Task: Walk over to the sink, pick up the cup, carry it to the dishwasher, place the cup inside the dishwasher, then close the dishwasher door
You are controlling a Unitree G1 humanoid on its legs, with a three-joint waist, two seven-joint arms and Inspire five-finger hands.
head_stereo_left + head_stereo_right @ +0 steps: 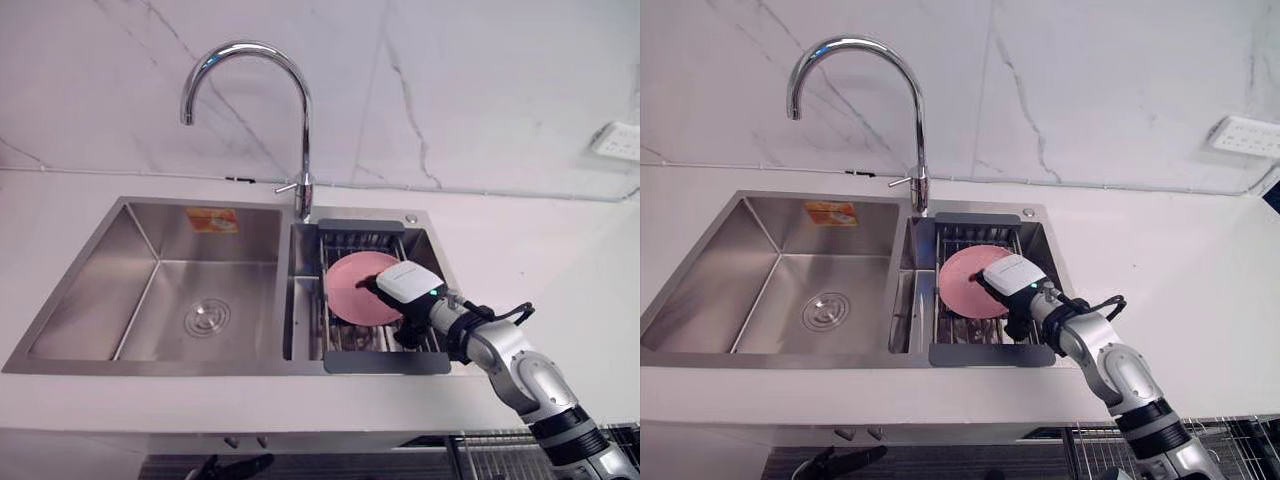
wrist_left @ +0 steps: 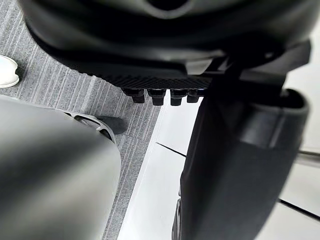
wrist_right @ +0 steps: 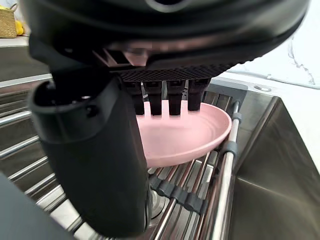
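A shallow pink dish leans on the dark drain rack over the sink's small right basin; no cup can be seen. My right hand reaches in from the lower right and hovers over the dish's near side. In the right wrist view its fingers point straight down into the pink dish with the thumb held apart, so the hand is open. I cannot tell whether the fingertips touch the dish. My left hand hangs relaxed over the grey floor, and its dark fingers show below the counter edge.
The large left basin of the steel sink has a drain at its centre. A tall chrome faucet stands behind the divider. White counter surrounds the sink. A wire rack shows below the counter at lower right.
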